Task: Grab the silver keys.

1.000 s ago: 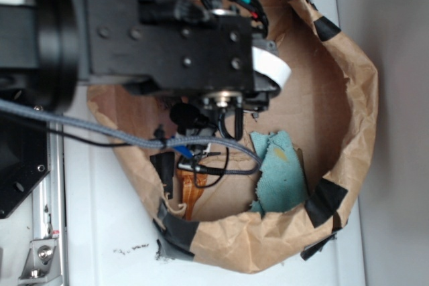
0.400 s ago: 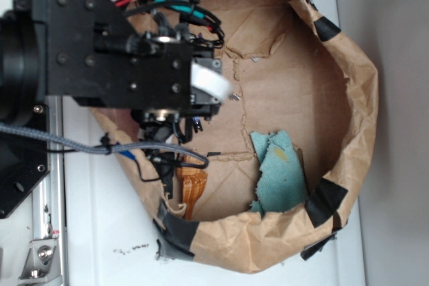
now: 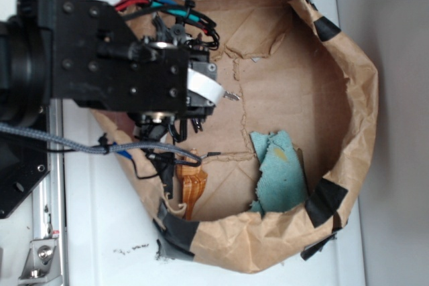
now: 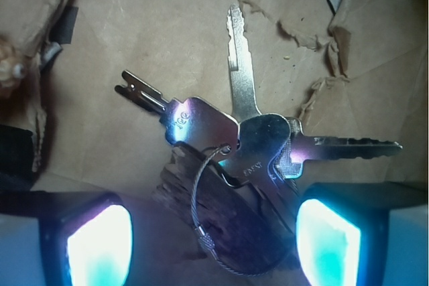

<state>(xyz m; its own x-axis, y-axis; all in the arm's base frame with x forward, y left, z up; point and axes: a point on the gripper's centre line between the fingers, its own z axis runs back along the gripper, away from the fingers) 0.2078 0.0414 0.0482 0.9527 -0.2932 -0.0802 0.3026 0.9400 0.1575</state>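
Note:
The silver keys (image 4: 248, 138) lie fanned out on the brown paper floor in the wrist view, joined by a round wire ring (image 4: 201, 226) that rests over a dark brown piece (image 4: 228, 212). My gripper (image 4: 213, 246) is open just above them. Its glowing pads (image 4: 98, 246) stand to the left and right of the ring without touching it. In the exterior view the black arm (image 3: 114, 58) covers the gripper and most of the bunch. Only one key tip (image 3: 232, 96) pokes out beside the white band.
Everything sits inside a crumpled brown paper bag (image 3: 355, 118) with black tape patches and raised walls. A teal cloth (image 3: 281, 169) lies at the lower right of the floor. An orange-brown carved piece (image 3: 191, 189) sits below the arm. Cables hang along the left rim.
The arm has moved left across the bag, uncovering the middle of the floor and a key tip. Over the last half second it barely shifted.

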